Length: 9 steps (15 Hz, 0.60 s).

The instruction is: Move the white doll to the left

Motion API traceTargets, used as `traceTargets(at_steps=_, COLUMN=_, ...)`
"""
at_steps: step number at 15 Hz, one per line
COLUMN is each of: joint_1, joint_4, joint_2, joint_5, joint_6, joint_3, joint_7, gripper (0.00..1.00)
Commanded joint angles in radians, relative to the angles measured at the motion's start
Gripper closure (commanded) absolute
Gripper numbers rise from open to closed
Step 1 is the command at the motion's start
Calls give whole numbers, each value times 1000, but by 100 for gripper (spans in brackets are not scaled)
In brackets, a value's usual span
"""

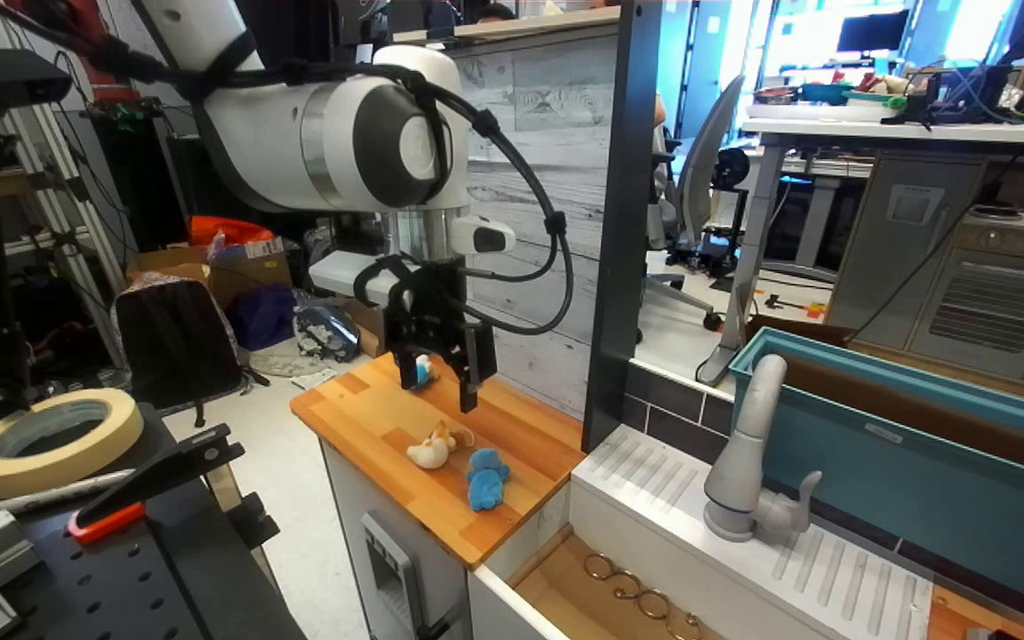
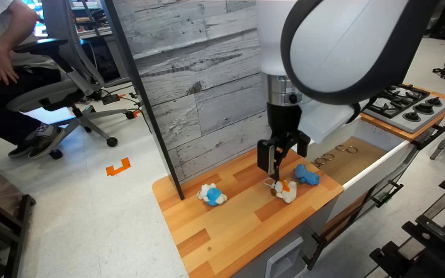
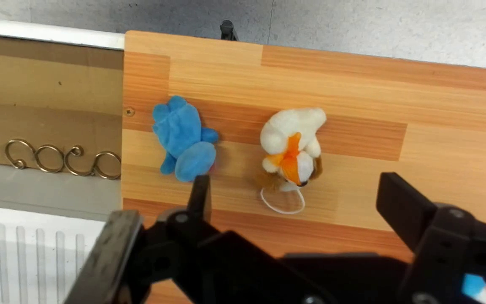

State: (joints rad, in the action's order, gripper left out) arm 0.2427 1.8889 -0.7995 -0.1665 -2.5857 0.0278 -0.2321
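The white doll is a small cream plush with an orange scarf, brown ears and a white string loop. It lies on the wooden counter in both exterior views (image 1: 428, 452) (image 2: 289, 193) and in the wrist view (image 3: 291, 122). My gripper is open and empty above the counter in both exterior views (image 1: 439, 393) (image 2: 286, 164). In the wrist view its fingers (image 3: 294, 190) are spread wide, with the doll's head and string loop showing between and beyond the tips. The fingers appear apart from the doll.
A blue plush (image 1: 486, 480) lies close beside the doll, also in the wrist view (image 3: 182, 131). A blue-and-white plush (image 2: 212, 195) lies farther along the wooden counter (image 2: 222, 227). A grey wood-look wall (image 2: 222, 88) stands behind. An open drawer with metal rings (image 3: 49, 158) adjoins the counter.
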Motion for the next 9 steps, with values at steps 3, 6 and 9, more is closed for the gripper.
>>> traceTargets(at_steps=3, joint_1=44, joint_4=-148, joint_2=-126, joint_5=19, joint_6=82, joint_3=-15, joint_7=-2, gripper=0)
traceTargets(at_steps=6, joint_1=47, joint_4=-214, joint_2=-176, joint_5=26, joint_6=145, joint_3=-15, joint_7=-5, gripper=0)
traceTargets(at_steps=9, joint_1=50, joint_4=-271, joint_2=-222, joint_5=22, joint_6=201, joint_3=-21, joint_7=-11, gripper=0)
